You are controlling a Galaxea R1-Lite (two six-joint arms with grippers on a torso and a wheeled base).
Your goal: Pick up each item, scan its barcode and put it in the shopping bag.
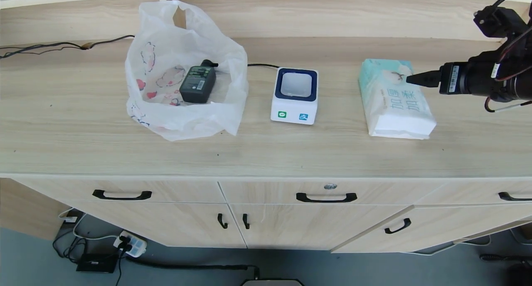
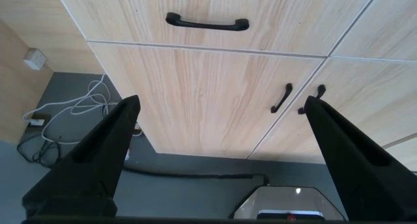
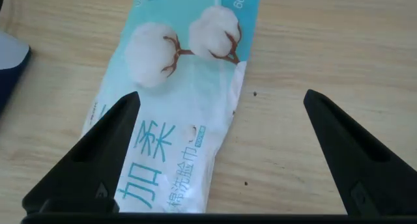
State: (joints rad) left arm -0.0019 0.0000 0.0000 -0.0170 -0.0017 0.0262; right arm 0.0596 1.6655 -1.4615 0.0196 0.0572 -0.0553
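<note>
head view: the right pincer (image 1: 417, 79) hangs over the far end of the tissue pack (image 1: 395, 99), which lies flat on the right part of the counter (image 1: 83, 144). bare wood runs on the near side to the front edge. left of the pack stands the scanner (image 1: 295, 95), and further left the shopping bag (image 1: 183, 70) with a black pump bottle inside.

left wrist view: the left pincer (image 2: 221, 103) is spread wide with nothing between its fingers, low before the cabinet doors (image 2: 208, 100).

right wrist view: the right pincer (image 3: 221, 97) is spread wide and holds nothing, one finger (image 3: 98, 165) over the pack (image 3: 176, 120), the other over bare wood.
</note>
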